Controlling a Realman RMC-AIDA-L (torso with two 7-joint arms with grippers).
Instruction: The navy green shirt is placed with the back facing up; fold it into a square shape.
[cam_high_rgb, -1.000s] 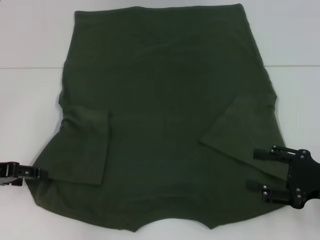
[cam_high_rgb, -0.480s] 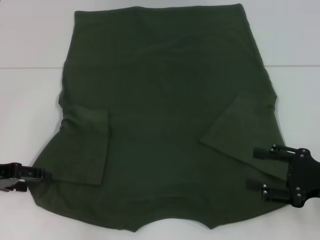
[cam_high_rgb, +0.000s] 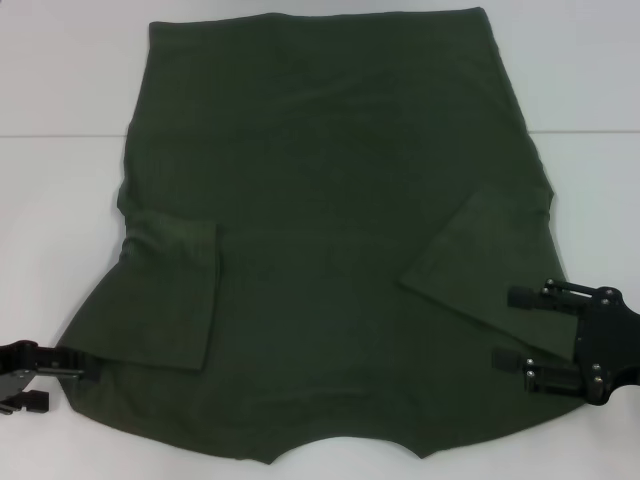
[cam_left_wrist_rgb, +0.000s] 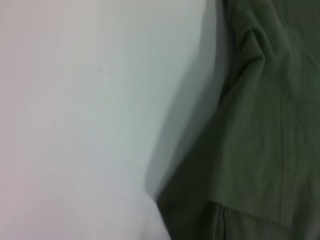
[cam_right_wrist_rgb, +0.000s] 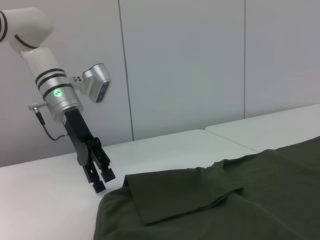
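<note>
The left claw (cam_high_rgb: 62, 362) has shifted a little at the shirt (cam_high_rgb: 330, 230) corner; it is open. The right claw (cam_high_rgb: 510, 328) hovers spread over the right sleeve on the table (cam_high_rgb: 60, 200).

One shirt (cam_high_rgb: 340, 230), two end effectors (cam_high_rgb: 60, 362) (cam_high_rgb: 510, 328)

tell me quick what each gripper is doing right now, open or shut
Left gripper: at the near left edge of the navy green shirt; open.
Right gripper: open over the shirt's near right edge, holding nothing.
</note>
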